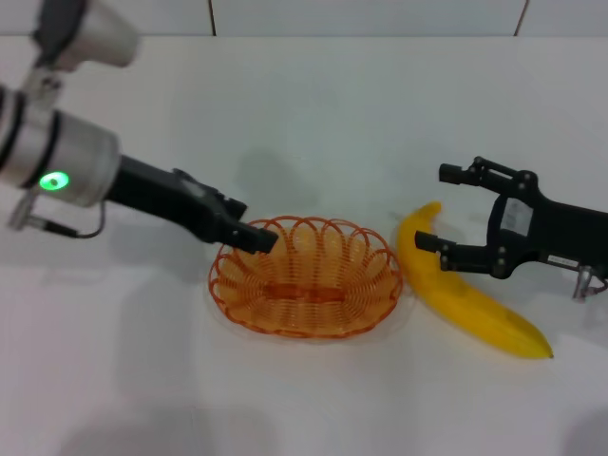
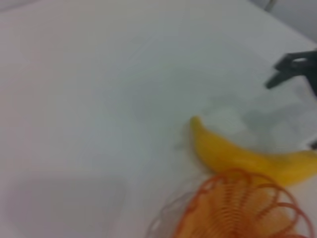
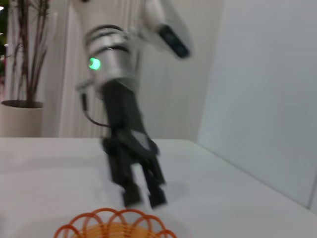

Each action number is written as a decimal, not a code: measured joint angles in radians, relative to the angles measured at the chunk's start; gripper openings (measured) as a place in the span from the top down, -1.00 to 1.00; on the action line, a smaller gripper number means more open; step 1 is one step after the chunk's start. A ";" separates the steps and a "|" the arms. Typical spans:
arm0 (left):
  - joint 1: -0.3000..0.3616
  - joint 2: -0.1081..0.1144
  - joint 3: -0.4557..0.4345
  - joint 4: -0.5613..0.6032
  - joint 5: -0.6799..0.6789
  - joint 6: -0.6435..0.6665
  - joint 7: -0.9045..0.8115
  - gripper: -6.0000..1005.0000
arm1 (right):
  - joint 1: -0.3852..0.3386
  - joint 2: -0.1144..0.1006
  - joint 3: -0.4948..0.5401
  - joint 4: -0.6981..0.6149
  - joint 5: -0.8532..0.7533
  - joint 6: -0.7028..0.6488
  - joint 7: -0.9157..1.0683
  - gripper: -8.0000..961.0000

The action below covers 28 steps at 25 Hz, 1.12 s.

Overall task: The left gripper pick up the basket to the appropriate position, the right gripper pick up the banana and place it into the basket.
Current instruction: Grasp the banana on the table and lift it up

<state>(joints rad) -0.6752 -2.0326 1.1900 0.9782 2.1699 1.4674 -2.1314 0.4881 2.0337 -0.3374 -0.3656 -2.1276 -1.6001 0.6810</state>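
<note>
Left tool (image 1: pixel 255 235) at the basket's (image 1: pixel 306 277) left rim, fingers slightly apart, not clamped. Basket sits on the bench (image 1: pixel 313 123). Banana (image 1: pixel 470 296) lies just right of it. Right tool (image 1: pixel 443 208) spread wide over the banana's upper end.

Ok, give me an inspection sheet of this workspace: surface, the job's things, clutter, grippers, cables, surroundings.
Surface: white table, bare around the work.
Basket: orange wire basket upright on the table, nothing in it.
Banana: yellow banana lying on the table on the basket's right, not in it.
Clutter: nothing seen.
Left gripper: left gripper at the basket's far-left rim, fingers slightly apart in the right wrist view; grip on the rim not clear.
Right gripper: right gripper open, level with the banana's upper end, one finger over it, not closed on it.
Cables: thin grey cable looping under the left arm's wrist.
Surroundings: potted plant and pale walls beyond the table.
</note>
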 joint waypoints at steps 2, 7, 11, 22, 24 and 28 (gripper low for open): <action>0.105 0.000 0.000 0.114 -0.028 0.035 0.026 -0.25 | -0.009 -0.001 0.019 -0.001 0.000 -0.005 0.000 -0.85; 0.383 0.002 -0.041 0.289 -0.116 0.048 0.250 -0.65 | -0.043 -0.002 0.082 -0.004 0.000 -0.010 -0.001 -0.85; 0.507 0.000 -0.080 0.198 -0.274 0.043 0.623 -0.78 | -0.074 -0.002 0.119 -0.015 0.000 -0.011 -0.001 -0.85; 0.445 0.032 -0.188 -0.115 -0.332 0.050 0.863 -0.81 | -0.052 0.000 0.065 -0.218 -0.165 -0.059 0.409 -0.85; 0.437 0.036 -0.196 -0.119 -0.332 0.051 0.858 -0.81 | -0.030 0.000 0.006 -0.307 -0.207 -0.113 0.524 -0.85; 0.427 0.038 -0.198 -0.120 -0.333 0.051 0.852 -0.81 | 0.037 -0.002 -0.139 -0.518 -0.244 -0.212 0.827 -0.84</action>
<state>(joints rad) -0.2486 -1.9944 0.9916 0.8580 1.8365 1.5186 -1.2796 0.5253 2.0318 -0.4767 -0.8838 -2.3713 -1.8117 1.5076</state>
